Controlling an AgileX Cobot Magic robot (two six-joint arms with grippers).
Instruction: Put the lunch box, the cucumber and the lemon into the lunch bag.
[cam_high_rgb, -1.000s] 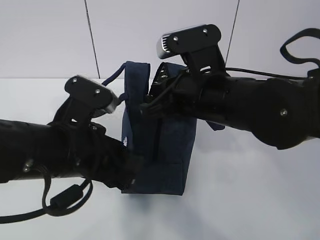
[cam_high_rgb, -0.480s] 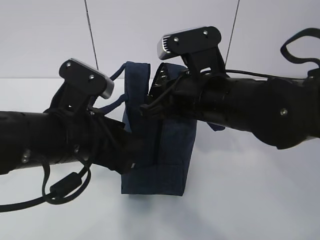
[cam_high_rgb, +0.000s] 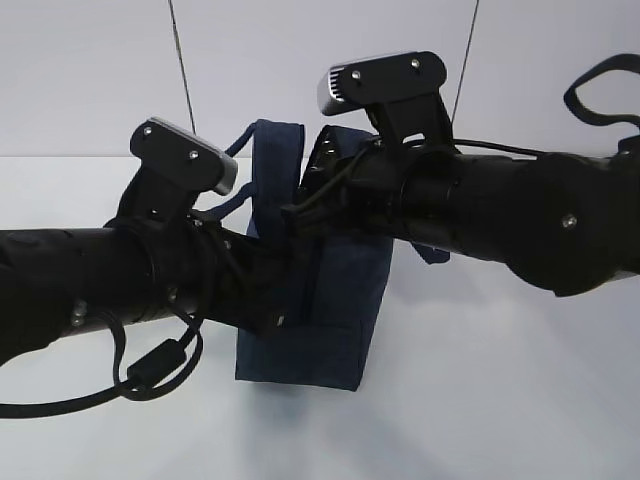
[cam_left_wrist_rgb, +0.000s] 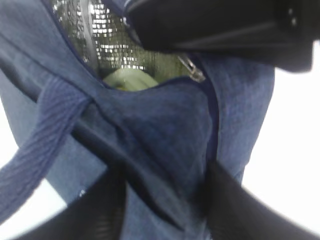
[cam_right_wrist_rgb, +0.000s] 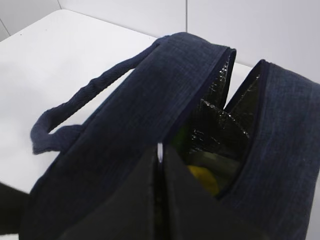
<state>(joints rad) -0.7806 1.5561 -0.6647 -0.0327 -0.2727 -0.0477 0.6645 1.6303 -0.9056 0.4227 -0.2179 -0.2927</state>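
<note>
Standing upright on the white table (cam_high_rgb: 520, 400), the lunch bag (cam_high_rgb: 335, 310) is flanked by both arms. From the left wrist, left gripper (cam_left_wrist_rgb: 165, 210) fingers (cam_left_wrist_rgb: 235, 210) pinch the bag's fabric. From the right wrist, right gripper (cam_right_wrist_rgb: 160, 165) is closed at the rim; the lemon (cam_right_wrist_rgb: 205, 180) lies inside.

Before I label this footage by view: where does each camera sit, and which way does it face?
Exterior: faces both arms from table height; lunch bag between them.
Left wrist: close against the bag's side, its own fingers dark below, silver lining above.
Right wrist: looks down into the bag's mouth over its shut gripper.
Both wrist views share the open bag and foil lining.
</note>
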